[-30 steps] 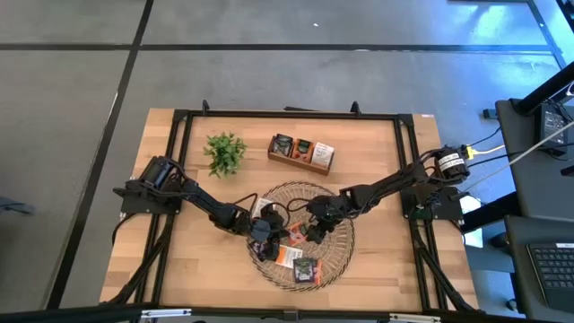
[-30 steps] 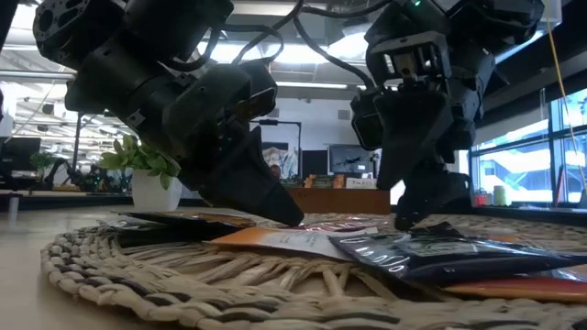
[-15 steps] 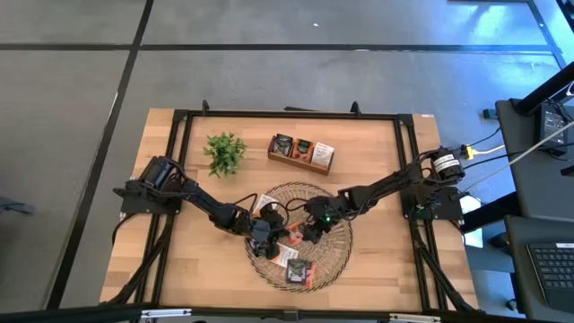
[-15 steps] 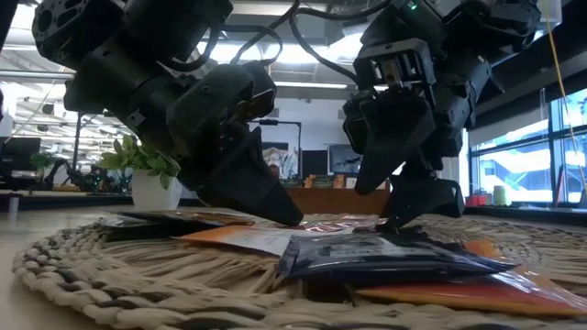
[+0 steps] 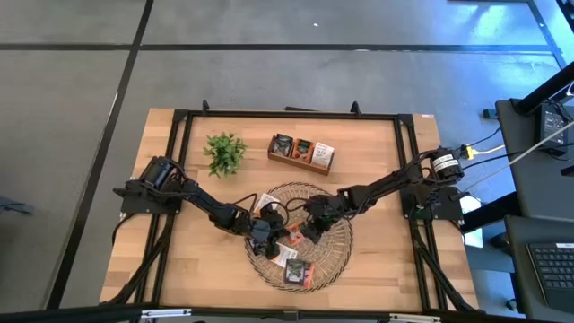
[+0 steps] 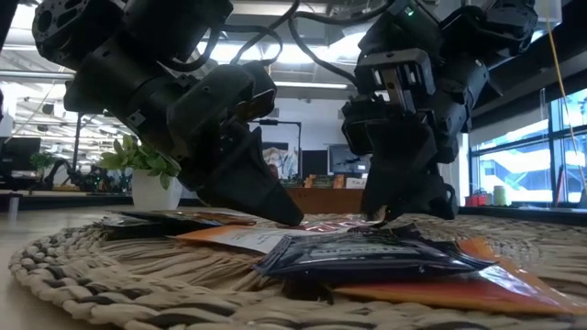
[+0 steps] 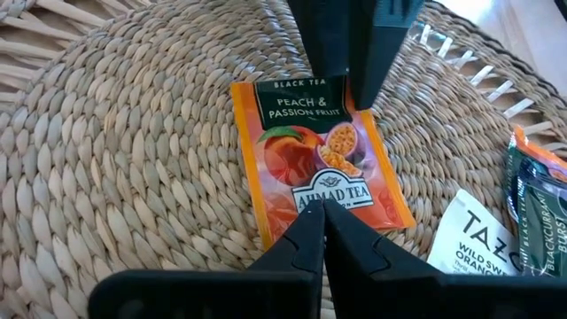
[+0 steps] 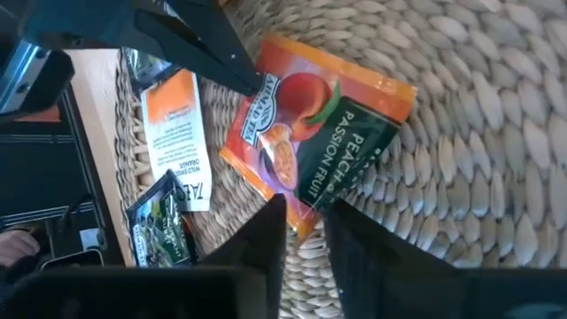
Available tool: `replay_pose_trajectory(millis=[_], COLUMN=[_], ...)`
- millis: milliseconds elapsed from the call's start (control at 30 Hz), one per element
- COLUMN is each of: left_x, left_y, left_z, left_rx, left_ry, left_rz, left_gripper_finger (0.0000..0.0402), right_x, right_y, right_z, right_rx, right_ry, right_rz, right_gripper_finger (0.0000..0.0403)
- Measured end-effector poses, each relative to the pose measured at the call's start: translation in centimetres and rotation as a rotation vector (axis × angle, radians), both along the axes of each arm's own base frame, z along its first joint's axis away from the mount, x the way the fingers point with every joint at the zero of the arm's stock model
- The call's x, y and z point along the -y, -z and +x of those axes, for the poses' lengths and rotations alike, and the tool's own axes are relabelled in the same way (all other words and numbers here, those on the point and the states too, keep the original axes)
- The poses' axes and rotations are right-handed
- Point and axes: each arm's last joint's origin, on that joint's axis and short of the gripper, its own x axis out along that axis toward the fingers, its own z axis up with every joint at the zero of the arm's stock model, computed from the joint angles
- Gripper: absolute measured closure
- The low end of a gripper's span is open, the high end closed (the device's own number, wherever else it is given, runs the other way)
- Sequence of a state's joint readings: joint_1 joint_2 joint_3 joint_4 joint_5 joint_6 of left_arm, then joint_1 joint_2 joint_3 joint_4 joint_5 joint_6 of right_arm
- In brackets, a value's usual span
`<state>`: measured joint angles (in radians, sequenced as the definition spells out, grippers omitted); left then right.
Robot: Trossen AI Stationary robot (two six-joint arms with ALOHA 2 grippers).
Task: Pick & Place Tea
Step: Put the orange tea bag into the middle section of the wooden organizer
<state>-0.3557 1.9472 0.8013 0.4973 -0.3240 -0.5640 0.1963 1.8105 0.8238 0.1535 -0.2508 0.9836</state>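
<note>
A peach-and-passion-fruit tea sachet (image 7: 321, 161), orange with a dark band, lies flat on the round woven tray (image 5: 334, 256). My left gripper (image 7: 324, 209) is shut, its tips down on one end of the sachet. My right gripper (image 8: 304, 213) stands at the opposite end, its fingers a narrow gap apart, with a corner of the sachet in that gap. A white-and-orange sachet (image 7: 474, 232) and a dark one (image 6: 367, 255) lie nearby on the tray. Both grippers show in the high view, the left gripper (image 5: 266, 235) and the right gripper (image 5: 310, 231). My left gripper presses its shut fingertips down on the sachet's end below the brand name (image 7: 312, 213), slanting down from the table's left. The sachet lies flat on the tray. My right gripper has its fingertips (image 8: 276, 213) at the corner of the dark-band end (image 8: 310, 202), slanting down from the table's right. I cannot tell whether they pinch it.
A brown wooden three-compartment box (image 5: 302, 152) with sachets stands behind the tray, with a small green plant (image 5: 224, 152) to its left. A black frame (image 5: 179, 117) runs round the table's edges. Bare wood lies left and right of the tray.
My right gripper has moved toward the table's left and a little nearer, closing in on my left gripper. The tray and the sachets on it have slid a little toward the table's left. The dark sachet has shifted left with it.
</note>
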Motion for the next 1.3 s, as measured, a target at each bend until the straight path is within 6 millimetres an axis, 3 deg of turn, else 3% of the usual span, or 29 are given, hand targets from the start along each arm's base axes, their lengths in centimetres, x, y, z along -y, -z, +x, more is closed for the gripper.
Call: replay_pose_trajectory(millis=[300, 500, 600, 767, 967, 1100, 1300], left_x=[0.1, 0.2, 0.3, 0.2, -0.3, -0.7, -1.1], left_y=[-0.1, -0.5, -1.9, -6.2, -10.0, -11.4, -12.5], left_z=[0.0, -0.1, -0.3, -0.8, -2.1, -2.9, -3.6], left_rx=[0.009, 0.004, 0.021, 0.121, 0.177, 0.183, 0.186], left_ry=[0.003, 0.044, 0.092, 0.175, 0.237, 0.252, 0.228], left_rz=[-0.004, -0.035, -0.064, -0.037, 0.083, 0.147, 0.162], left_gripper_finger=[0.0394, 0.0393, 0.0397, 0.0398, 0.0395, 0.0399, 0.0395], right_x=[0.0, 0.0, 0.0, 0.4, 2.9, 5.7, 10.8], right_y=[0.0, -0.2, -1.0, -3.5, -7.7, -10.7, -14.2], right_z=[0.0, -0.1, 0.1, 0.4, 0.3, 0.7, 1.5], right_rx=[0.026, 0.046, 0.074, 0.07, -0.111, -0.207, -0.175], right_ry=[-0.059, -0.093, -0.131, -0.189, -0.272, -0.299, -0.312], right_rz=[-0.039, -0.073, -0.101, -0.193, -0.508, -0.671, -0.775], right_gripper_finger=[0.0393, 0.0394, 0.0397, 0.0398, 0.0399, 0.0397, 0.0396])
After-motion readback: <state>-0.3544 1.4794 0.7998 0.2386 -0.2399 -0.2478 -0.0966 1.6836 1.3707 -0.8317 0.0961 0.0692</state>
